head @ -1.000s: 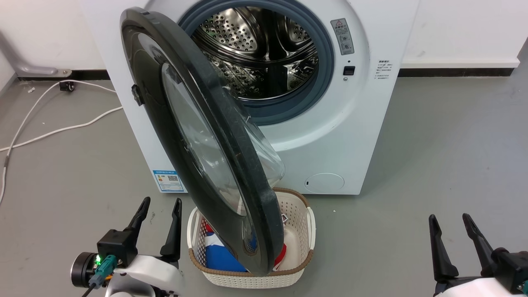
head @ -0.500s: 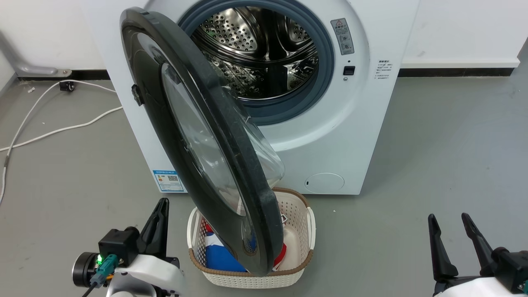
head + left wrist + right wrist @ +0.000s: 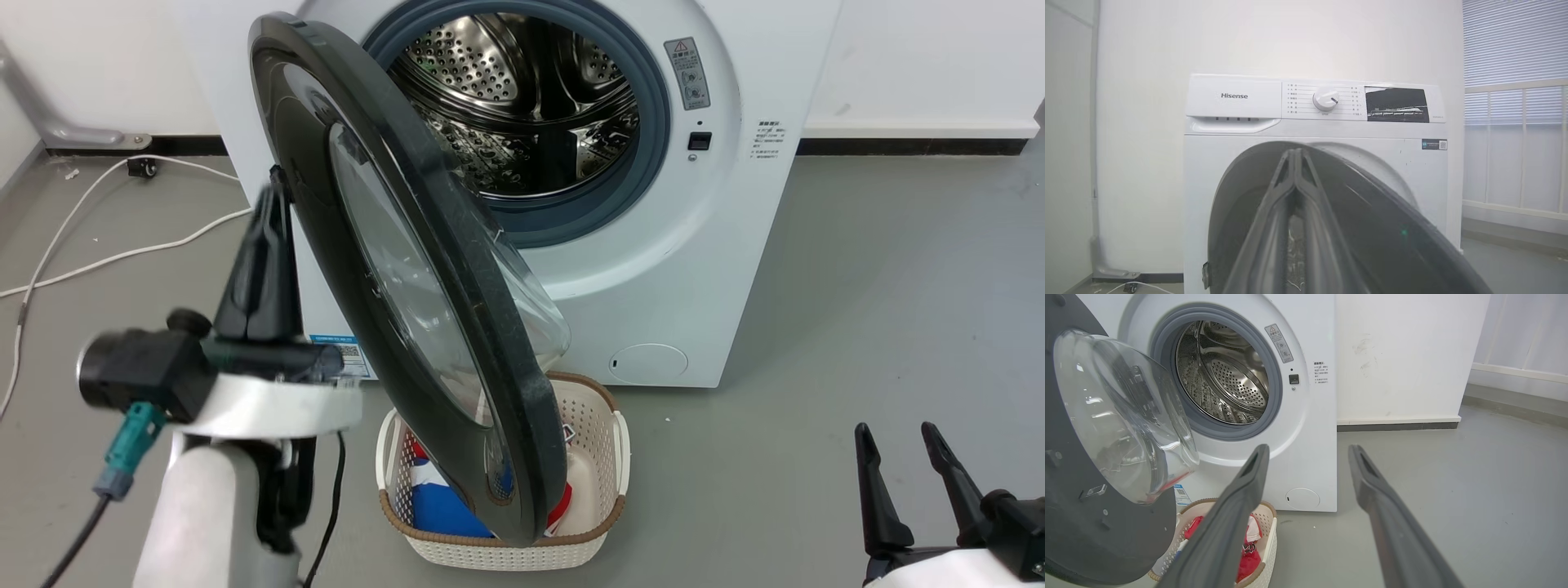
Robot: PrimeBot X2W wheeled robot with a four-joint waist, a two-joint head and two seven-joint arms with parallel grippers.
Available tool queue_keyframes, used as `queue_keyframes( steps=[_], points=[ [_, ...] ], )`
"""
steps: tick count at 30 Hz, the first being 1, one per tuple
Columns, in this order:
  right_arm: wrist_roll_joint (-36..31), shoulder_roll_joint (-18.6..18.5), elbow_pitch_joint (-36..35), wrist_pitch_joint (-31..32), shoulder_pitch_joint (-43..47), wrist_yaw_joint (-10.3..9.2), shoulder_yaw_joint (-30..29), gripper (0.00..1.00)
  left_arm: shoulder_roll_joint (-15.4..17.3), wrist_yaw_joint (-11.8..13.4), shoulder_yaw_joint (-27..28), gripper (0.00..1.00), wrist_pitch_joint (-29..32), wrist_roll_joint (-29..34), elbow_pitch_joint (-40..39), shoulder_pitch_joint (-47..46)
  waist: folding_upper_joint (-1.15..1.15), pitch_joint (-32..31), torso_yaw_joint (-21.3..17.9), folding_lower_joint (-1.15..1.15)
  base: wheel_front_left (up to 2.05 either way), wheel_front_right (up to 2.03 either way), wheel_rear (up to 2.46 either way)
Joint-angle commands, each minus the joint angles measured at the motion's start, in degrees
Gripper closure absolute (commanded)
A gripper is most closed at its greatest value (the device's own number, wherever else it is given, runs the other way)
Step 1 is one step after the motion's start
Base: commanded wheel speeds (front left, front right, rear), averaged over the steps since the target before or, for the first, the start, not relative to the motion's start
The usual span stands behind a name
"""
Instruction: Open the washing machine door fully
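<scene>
Starting at the left gripper (image 3: 276,186): clenched, fingertips pinched together on nothing, raised at nine o'clock of the washing machine door (image 3: 457,245), right by its hinged edge. Touching it or just short of it? Cannot tell. Over to the right gripper (image 3: 894,429): released, jaws spread, parked low at five o'clock, well apart from everything.

Outward now to the door itself: standing roughly half open, edge-on to the head camera, hung off the left side of the white washing machine (image 3: 702,269), with the steel drum mouth (image 3: 522,98) bared at one o'clock. Directly under the door's lower edge, at six o'clock, a laundry basket (image 3: 506,557) of clothes.

Handling, by the look of it: stiff and fairly weighty, swinging only about that hinge. Glossy black rim (image 3: 522,384), likely slick, so hard to pinch. Clear glass bowl (image 3: 1122,412), best left alone. Poor leverage near the hinge. Better to hook or push the rim at its free edge, around four o'clock, and swing it wide toward nine.
</scene>
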Motion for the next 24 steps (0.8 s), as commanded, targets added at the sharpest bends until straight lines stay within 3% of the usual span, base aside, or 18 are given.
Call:
queue_keyframes(
  steps=[1, 4, 11, 12, 18, 24],
  points=[
    [0.19, 0.19, -0.04, -0.09, 0.13, -0.01, -0.25, 0.0, -0.57, 0.36, -0.63, 1.0, 0.49, -0.35, -2.73, -2.46, 0.0, 0.02, 0.13, -0.01, 0.0, 0.0, 0.0],
    [0.22, 0.19, 0.04, -0.42, 0.58, -0.01, -0.56, 0.0, -2.32, -0.11, -6.98, 1.0, 4.66, -1.55, -12.63, -9.34, 0.0, -0.12, 0.26, -0.01, 0.0, 0.0, 0.0],
    [0.19, 0.18, 0.19, -0.47, 1.14, -0.01, -1.25, 0.0, -3.0, -1.55, -18.5, 1.0, 12.38, -6.15, -17.71, -7.88, 0.0, -0.05, 0.52, -0.01, 0.0, 0.0, 0.0],
    [0.16, 0.18, 0.3, -0.34, 1.24, -0.01, -1.49, 0.0, -3.09, -2.09, -23.7, 1.0, 16.32, -8.79, -18.73, -5.31, 0.0, -0.02, 0.88, -0.01, 0.0, 0.0, 0.0],
    [0.03, 0.18, 0.52, 0.12, 0.83, -0.01, -1.8, 0.0, -2.08, -2.71, -32.47, 1.0, 22.01, -12.64, -18.75, 1.23, 0.0, 0.07, 1.86, -0.01, 0.0, 0.0, 0.0],
    [-0.1, 0.17, 0.45, 0.44, 0.63, -0.01, -1.63, 0.0, -0.5, -2.34, -36.6, 1.0, 23.5, -13.94, -16.01, 7.96, 0.0, 0.31, 2.49, -0.01, 0.0, 0.0, 0.0]
  ],
)
